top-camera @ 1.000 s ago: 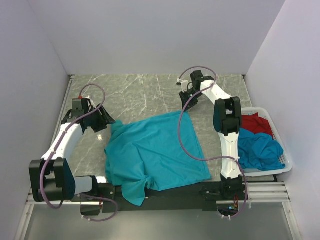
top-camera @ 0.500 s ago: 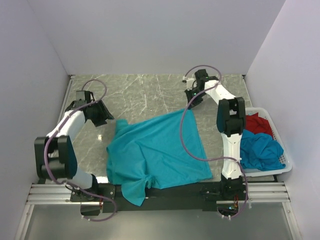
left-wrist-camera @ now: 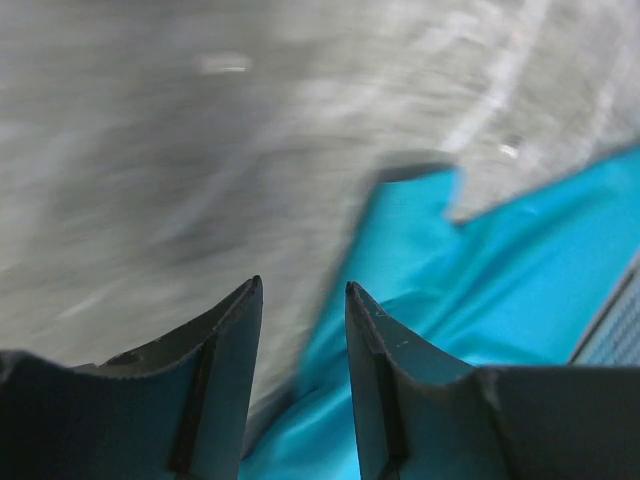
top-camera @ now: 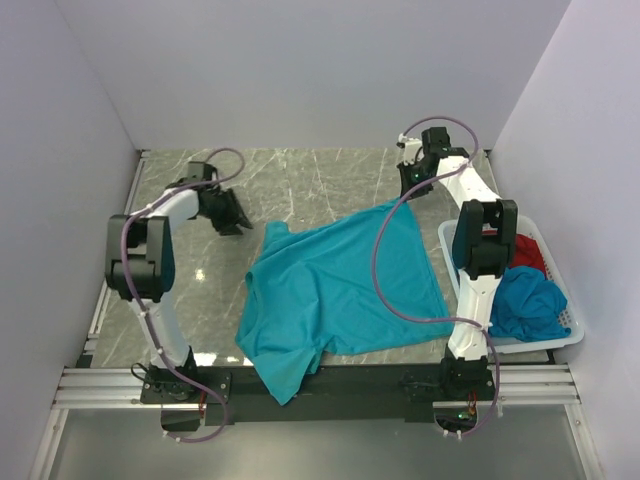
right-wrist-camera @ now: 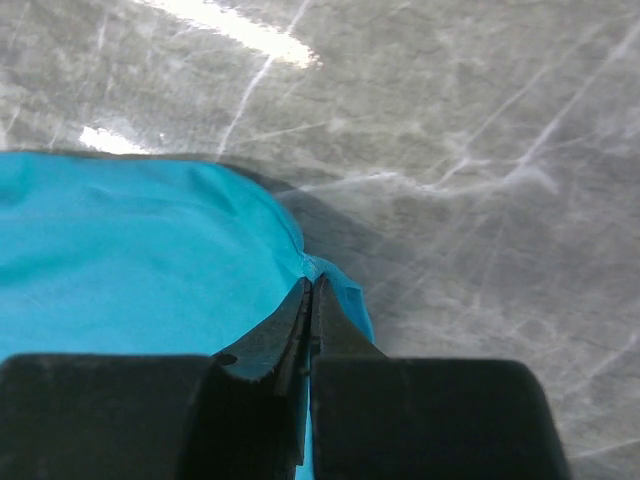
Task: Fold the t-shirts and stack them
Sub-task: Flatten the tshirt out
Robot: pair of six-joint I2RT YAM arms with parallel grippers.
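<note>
A teal t-shirt [top-camera: 340, 285] lies spread and wrinkled on the marble table, one sleeve hanging over the near edge. My right gripper [top-camera: 413, 186] is shut on its far right corner; in the right wrist view the gripper [right-wrist-camera: 310, 283] pinches a fold of the teal t-shirt [right-wrist-camera: 130, 260]. Just left of the shirt's far left corner is my left gripper [top-camera: 232, 217]. In the left wrist view the gripper [left-wrist-camera: 302, 285] has its jaws apart, low over the edge of the teal t-shirt [left-wrist-camera: 520, 270], with nothing pinched. A blue t-shirt [top-camera: 525, 305] and a red t-shirt [top-camera: 525, 252] lie bunched in the basket.
A white slatted basket [top-camera: 568, 338] stands at the table's right edge beside the right arm. Bare marble table [top-camera: 300, 180] stretches behind and to the left of the teal shirt. Pale walls close off the left, back and right.
The right gripper shut on the shirt's far right corner and dragged the whole shirt rightward and away. The left gripper swung right and farther away after the shirt's left corner, its jaws narrowing.
</note>
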